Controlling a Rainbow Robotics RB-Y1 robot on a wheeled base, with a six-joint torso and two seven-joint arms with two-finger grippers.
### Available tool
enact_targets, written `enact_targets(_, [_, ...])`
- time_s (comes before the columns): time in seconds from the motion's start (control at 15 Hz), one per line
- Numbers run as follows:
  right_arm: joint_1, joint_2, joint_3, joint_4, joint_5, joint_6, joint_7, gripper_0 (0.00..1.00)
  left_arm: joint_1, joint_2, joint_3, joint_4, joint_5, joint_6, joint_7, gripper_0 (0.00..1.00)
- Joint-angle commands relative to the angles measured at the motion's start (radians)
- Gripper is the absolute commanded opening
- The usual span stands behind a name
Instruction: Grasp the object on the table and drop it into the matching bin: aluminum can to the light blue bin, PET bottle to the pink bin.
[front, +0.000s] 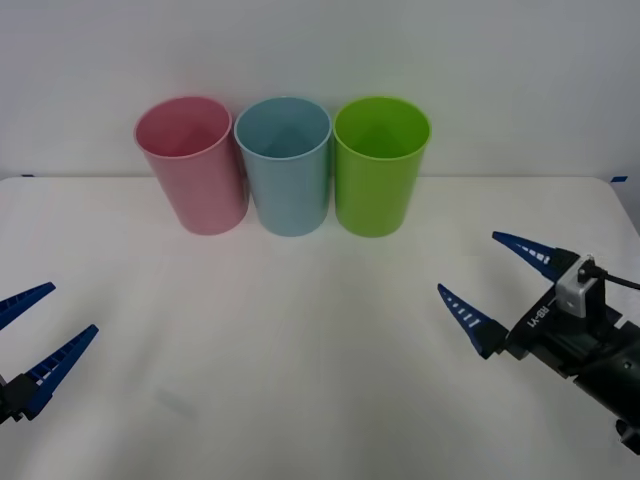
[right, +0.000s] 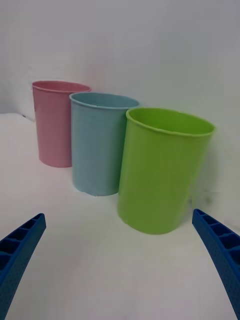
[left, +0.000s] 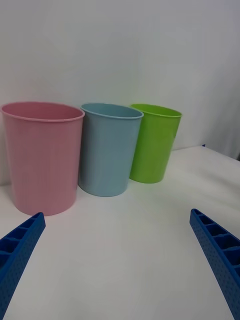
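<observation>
Upright at the white counter's (front: 300, 330) far edge stand the pink bin (front: 192, 165), light blue bin (front: 284, 165) and lime green bin (front: 380, 165). Nearer, left gripper (front: 35, 325) and right gripper (front: 500, 285) hover spread apart, empty.

You have one wall (front: 480, 60): plain, pale grey-white, unmarked, running the full width behind the far edge of the table (front: 300, 400). Your table is white and matt, its two far corners each carrying a small dark blue mark, with one faint grey smudge toward its near left area. Light falls soft and even on both, leaving you only dim, diffuse shadows.
</observation>
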Motion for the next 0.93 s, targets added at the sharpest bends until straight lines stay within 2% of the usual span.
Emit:
enact_targets(0.07, [0.079, 0.052, -0.105, 0.000, -0.002, -0.126, 0.004, 1.00, 0.000, 0.000, 0.000, 0.000, 0.000, 0.000, 0.000, 1.00])
enact_targets(0.4, [0.172, 0.132, -0.251, 0.000, -0.036, -0.297, 0.004, 1.00, 0.000, 0.000, 0.000, 0.000, 0.000, 0.000, 0.000, 1.00])
enact_targets(0.73, [0.277, 0.132, -0.303, 0.000, -0.119, -0.355, 0.016, 1.00, 0.000, 0.000, 0.000, 0.000, 0.000, 0.000, 0.000, 1.00])
enact_targets(0.93, [0.287, 0.132, -0.304, 0.000, -0.128, -0.373, 0.022, 1.00, 0.000, 0.000, 0.000, 0.000, 0.000, 0.000, 0.000, 1.00])
